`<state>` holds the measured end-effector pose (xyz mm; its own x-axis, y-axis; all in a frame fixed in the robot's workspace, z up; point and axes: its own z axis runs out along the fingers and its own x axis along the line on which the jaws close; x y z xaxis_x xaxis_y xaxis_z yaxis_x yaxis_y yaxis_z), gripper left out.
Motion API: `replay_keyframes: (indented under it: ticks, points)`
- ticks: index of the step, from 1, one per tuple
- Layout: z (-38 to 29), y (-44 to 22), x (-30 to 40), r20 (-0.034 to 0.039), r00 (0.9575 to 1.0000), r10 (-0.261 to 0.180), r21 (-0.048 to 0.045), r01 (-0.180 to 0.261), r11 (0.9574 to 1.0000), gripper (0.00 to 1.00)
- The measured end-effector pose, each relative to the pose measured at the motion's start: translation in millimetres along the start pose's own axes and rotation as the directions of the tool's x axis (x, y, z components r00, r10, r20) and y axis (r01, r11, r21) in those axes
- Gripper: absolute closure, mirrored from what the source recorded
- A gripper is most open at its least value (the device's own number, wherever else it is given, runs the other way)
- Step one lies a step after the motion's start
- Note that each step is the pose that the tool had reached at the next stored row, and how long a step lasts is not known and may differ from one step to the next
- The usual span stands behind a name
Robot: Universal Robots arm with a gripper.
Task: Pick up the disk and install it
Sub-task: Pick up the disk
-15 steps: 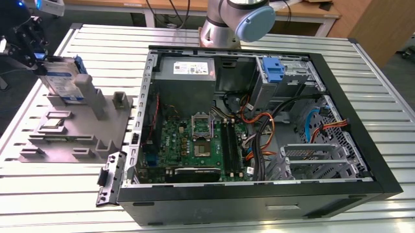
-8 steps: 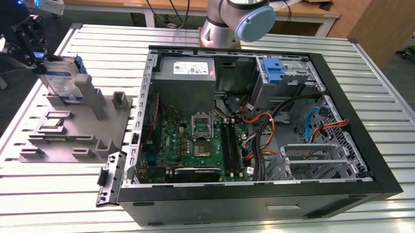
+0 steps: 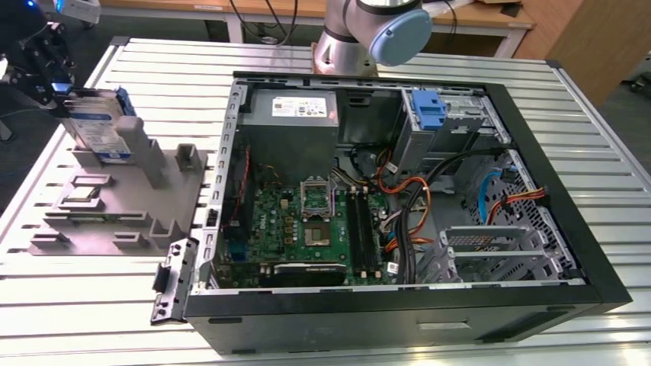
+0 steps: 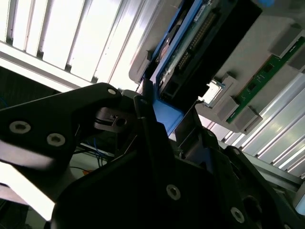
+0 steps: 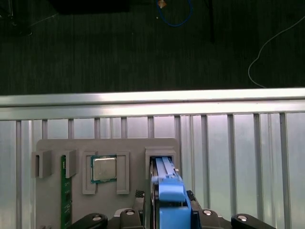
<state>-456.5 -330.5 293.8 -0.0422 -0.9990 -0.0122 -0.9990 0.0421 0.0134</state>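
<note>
Gripper [image 3: 59, 90] at upper left of exterior view, open around the disk [image 3: 102, 130] by its top end. In both wrist views the black fingers [image 4: 145, 121] sit either side of the blue rail [image 5: 169, 191], not yet closed on it.

Disk stands upright on edge, lower end seated in a slot of the grey fixture [image 3: 122, 206]; not lifted clear as far as I can tell. White-and-blue label faces the exterior cam.

Fixture lies flat on slatted metal table [image 3: 102, 305], at the exterior view's left, just beside the PC case [image 3: 569, 252]. First wrist view: CPU chip [image 5: 104, 168] in its own pocket of the fixture, near the disk slot; green RAM stick [image 5: 66, 200] in another pocket beyond the chip.

Case is open, side panel off, mobo [image 3: 305, 221] and cables exposed. Blue latch [image 3: 429, 110] upright in the drive bay at the case's upper right, well apart from the disk. Arm base [image 3: 371, 30] behind the case, top centre.
</note>
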Motion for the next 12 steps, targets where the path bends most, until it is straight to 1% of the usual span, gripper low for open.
replay_keyframes:
  ticks: [4, 6, 7, 12]
  points:
    - [0.1, 0.0, 0.0, -0.0001, 1.0000, 0.000, 0.0002, 0.000, 1.0000, 0.55]
    - [0.1, 0.0, 0.0, -0.0002, 1.0000, 0.000, 0.0002, 0.000, 1.0000, 0.57]
    - [0.1, 0.0, 0.0, -0.0002, 1.0000, 0.000, 0.0001, 0.000, 1.0000, 0.63]
    - [0.1, 0.0, 0.0, -0.0002, 1.0000, 0.000, 0.0002, 0.000, 1.0000, 0.64]
